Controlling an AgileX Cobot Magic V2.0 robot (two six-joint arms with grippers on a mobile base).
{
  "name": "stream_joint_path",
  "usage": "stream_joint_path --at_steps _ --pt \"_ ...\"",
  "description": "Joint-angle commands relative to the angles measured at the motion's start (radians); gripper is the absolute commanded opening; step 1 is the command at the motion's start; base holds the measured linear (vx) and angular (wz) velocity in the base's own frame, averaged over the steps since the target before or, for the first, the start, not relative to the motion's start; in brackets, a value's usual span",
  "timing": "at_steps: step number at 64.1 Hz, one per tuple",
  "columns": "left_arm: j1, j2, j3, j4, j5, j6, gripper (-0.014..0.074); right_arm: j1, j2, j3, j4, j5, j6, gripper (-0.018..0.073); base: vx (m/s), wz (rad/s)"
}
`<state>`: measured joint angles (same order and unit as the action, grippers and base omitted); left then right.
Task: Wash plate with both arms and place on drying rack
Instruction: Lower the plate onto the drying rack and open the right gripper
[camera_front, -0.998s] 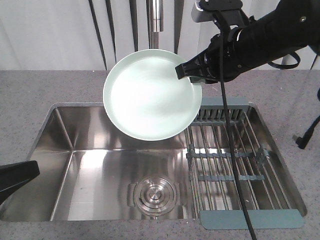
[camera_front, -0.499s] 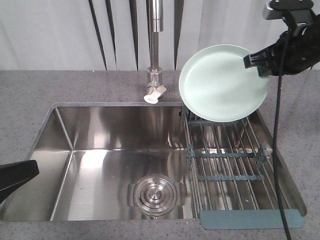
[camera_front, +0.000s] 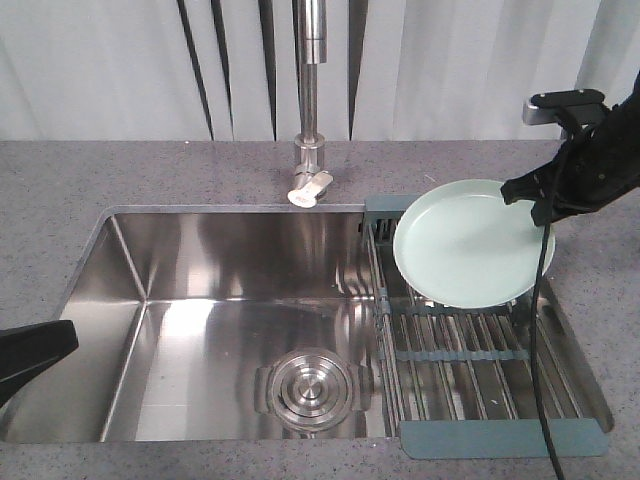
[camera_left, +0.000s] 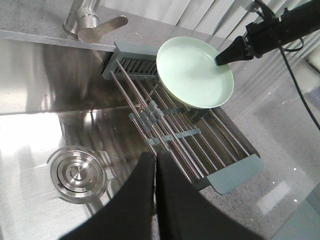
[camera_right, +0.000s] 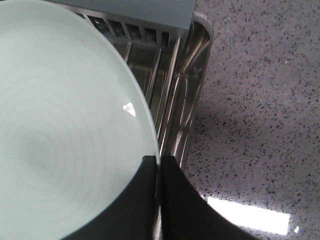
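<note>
Right arm (camera_front: 590, 170) fingers (camera_front: 522, 190) pinch plate (camera_front: 460, 245) rim, plate tilted over drying rack (camera_front: 470, 350) in sink (camera_front: 200, 300); faucet (camera_front: 312, 100) behind.

The pale mint-green plate (camera_front: 465, 245), tilted, is pinched at its 2 o'clock rim by the right claw (camera_front: 530, 192) above the wire drying rack (camera_front: 470, 350), whose end pieces are blue-grey.

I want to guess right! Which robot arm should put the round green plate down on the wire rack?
The right one, probably. The right gripper is shut on the round pale mint-green plate, right above the steel-wire drying rack. The left gripper is shut, empty, and over the sink.
</note>
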<state>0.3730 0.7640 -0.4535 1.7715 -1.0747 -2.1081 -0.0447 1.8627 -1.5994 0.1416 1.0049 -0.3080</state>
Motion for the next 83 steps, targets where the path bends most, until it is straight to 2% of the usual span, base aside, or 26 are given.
stream_joint_path --at_steps 1,20,31,43,44,48,60,73,83 --pt "-0.008 -0.005 -0.025 -0.024 0.005 -0.007 -0.0006 -0.007 -0.022 -0.032 -0.004 -0.038 -0.013 -0.0005 0.00 0.00" --pt "-0.008 -0.005 -0.025 -0.024 0.009 -0.007 -0.0006 -0.006 0.035 -0.032 0.009 -0.012 -0.031 0.0000 0.00 0.00" --pt "-0.008 -0.005 -0.025 -0.024 0.027 -0.007 -0.0006 -0.006 0.042 -0.032 0.026 -0.006 -0.056 0.0036 0.00 0.00" --pt "-0.008 -0.005 -0.025 -0.024 0.034 -0.007 -0.0006 -0.006 0.044 -0.032 0.047 -0.001 -0.083 0.0146 0.00 0.00" --pt "-0.008 -0.005 -0.025 -0.024 0.034 -0.007 -0.0006 -0.006 0.047 -0.032 0.047 0.001 -0.084 0.0192 0.00 0.00" --pt "-0.008 -0.005 -0.025 -0.024 0.034 -0.007 -0.0006 -0.006 0.047 -0.032 0.047 0.001 -0.084 0.0248 0.00 0.00" --pt "-0.008 -0.005 -0.025 -0.024 0.032 -0.007 -0.0006 -0.006 0.045 -0.047 0.012 -0.007 -0.077 0.0365 0.00 0.00" --pt "-0.008 -0.005 -0.025 -0.025 0.031 -0.007 -0.0006 -0.007 0.000 -0.121 0.008 0.021 -0.038 0.0347 0.00 0.00" --pt "-0.008 -0.005 -0.025 -0.029 0.032 -0.007 -0.0006 -0.007 -0.078 -0.151 0.017 0.028 -0.040 0.0249 0.00 0.00"
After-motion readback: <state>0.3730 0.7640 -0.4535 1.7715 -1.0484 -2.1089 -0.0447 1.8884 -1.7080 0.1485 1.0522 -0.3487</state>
